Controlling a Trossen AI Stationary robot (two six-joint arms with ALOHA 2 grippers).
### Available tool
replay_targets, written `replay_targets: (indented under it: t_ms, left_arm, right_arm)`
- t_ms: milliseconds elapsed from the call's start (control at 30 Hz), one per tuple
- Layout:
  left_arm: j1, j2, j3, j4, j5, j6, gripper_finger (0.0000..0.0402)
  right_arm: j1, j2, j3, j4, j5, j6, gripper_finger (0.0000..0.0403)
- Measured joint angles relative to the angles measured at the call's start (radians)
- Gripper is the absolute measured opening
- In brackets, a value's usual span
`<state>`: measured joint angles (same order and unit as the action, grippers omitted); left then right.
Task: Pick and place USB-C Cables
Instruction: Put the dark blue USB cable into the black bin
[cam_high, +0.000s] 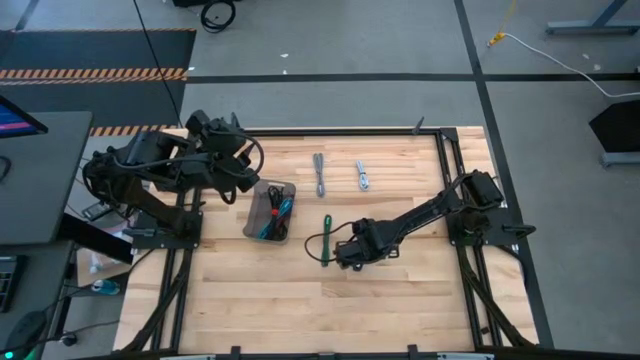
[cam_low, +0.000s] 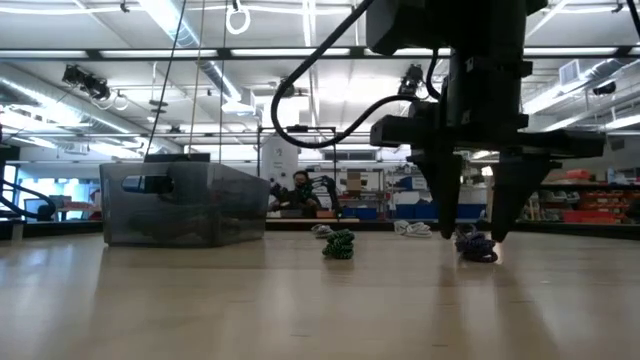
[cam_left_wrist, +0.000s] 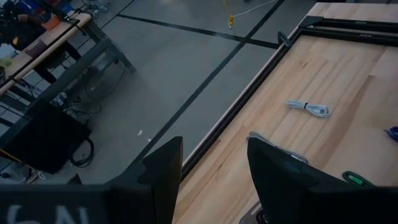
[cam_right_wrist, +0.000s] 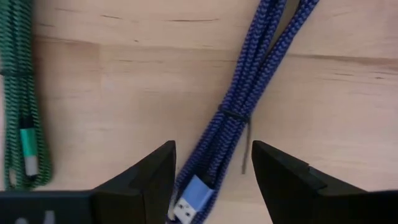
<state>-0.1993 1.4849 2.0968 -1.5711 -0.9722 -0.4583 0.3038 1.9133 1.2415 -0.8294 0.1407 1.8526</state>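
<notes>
Hovering low over the table, the right gripper (cam_right_wrist: 211, 171) stands open astride the purple cable (cam_right_wrist: 245, 99), whose length runs away between the fingers; the left arm waits by the tray (cam_high: 252, 212).

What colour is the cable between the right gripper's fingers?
Blue-purple braided cable, lying on the table between the open right gripper; clearest in the right wrist view.
</notes>
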Motion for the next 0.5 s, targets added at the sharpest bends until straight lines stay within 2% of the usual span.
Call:
replay_targets:
  t_ms: [333, 500]
  left_arm:
    - [0.0, 0.0, 0.0, 0.0, 0.0, 0.0, 0.0188]
    - [0.0, 0.0, 0.0, 0.0, 0.0, 0.0, 0.0188]
  right_arm:
    - [0.0, 0.0, -0.001, 0.006, 0.048, 0.03, 0.0208]
    - [0.001, 0.0, -0.05, 0.054, 0.049, 0.041, 0.0197]
